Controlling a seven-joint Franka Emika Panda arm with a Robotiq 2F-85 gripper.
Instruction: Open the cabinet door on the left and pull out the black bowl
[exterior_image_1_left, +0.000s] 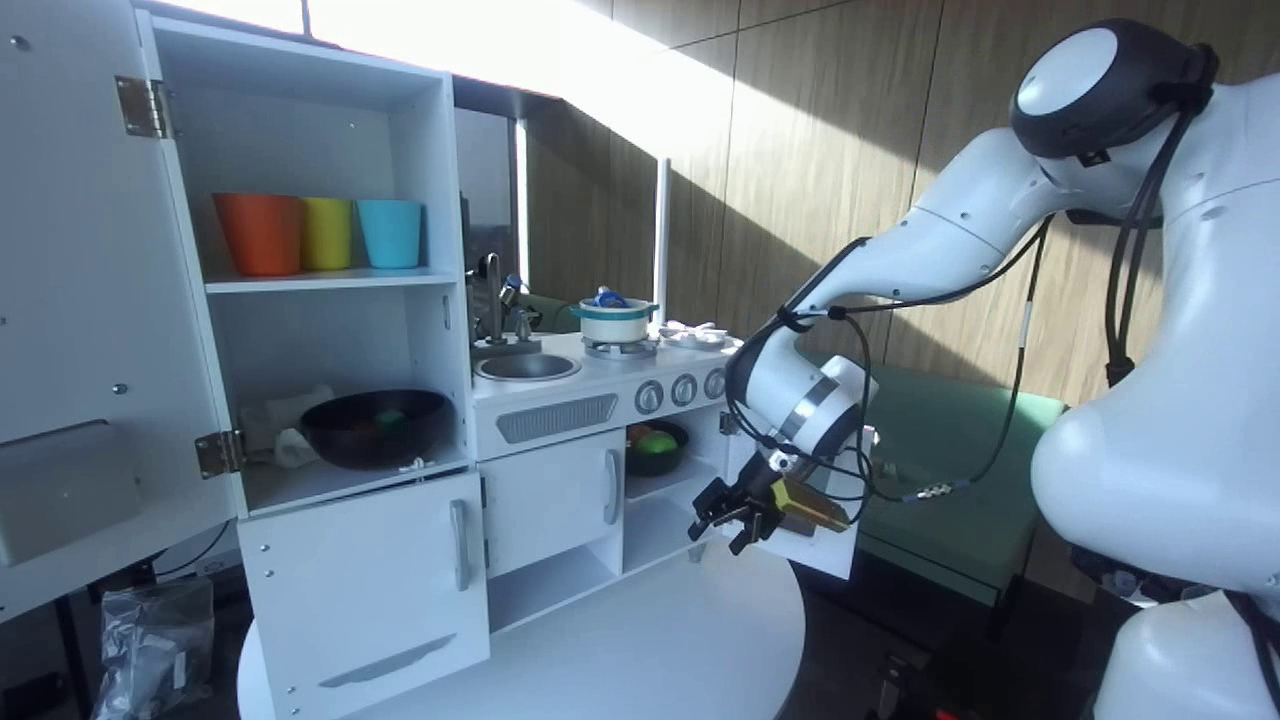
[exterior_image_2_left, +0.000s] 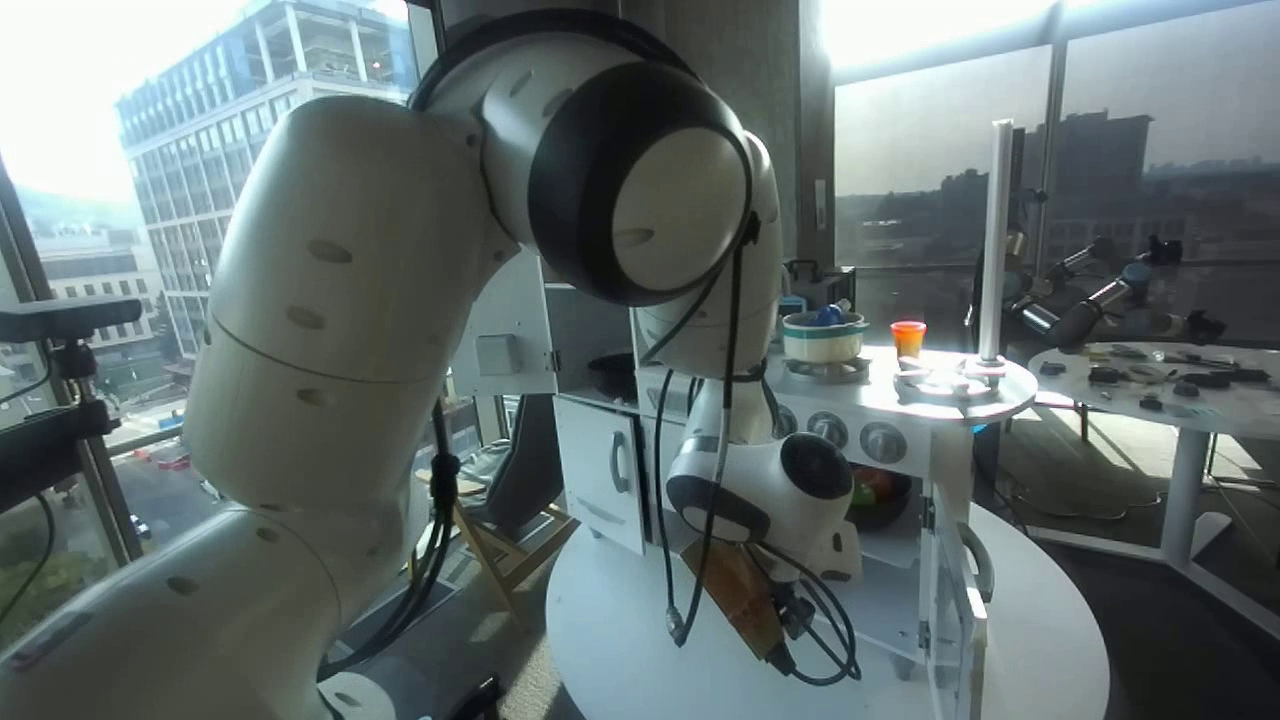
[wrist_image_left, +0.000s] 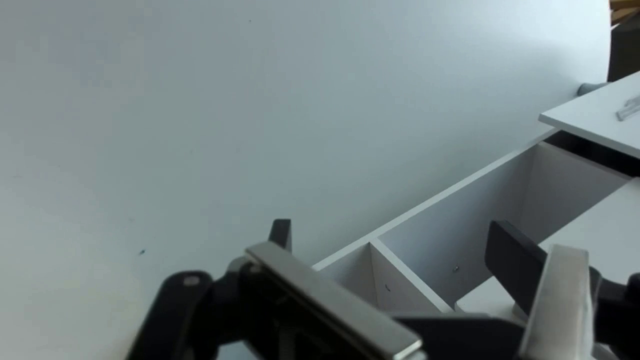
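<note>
The wide black bowl (exterior_image_1_left: 345, 440) sits on the lower shelf of the tall left cabinet, with something green and reddish inside. It also shows, partly hidden by the arm, in an exterior view (exterior_image_2_left: 608, 376). The left cabinet door (exterior_image_1_left: 75, 290) stands swung open to the left, and it also shows in an exterior view (exterior_image_2_left: 510, 335). My gripper (exterior_image_1_left: 718, 538) is well to the right of the bowl, in front of the play kitchen's low right compartment. In the wrist view its fingers (wrist_image_left: 390, 232) are apart with nothing between them. The arm hides the fingers in an exterior view.
Orange, yellow and blue cups (exterior_image_1_left: 258, 235) stand on the upper shelf. Another dark bowl (exterior_image_1_left: 655, 462) with toy fruit sits in the right compartment, whose door (exterior_image_2_left: 960, 620) is open. A lower left door (exterior_image_1_left: 365, 580) is shut. A teal-rimmed pot (exterior_image_1_left: 615, 325) stands on the stove.
</note>
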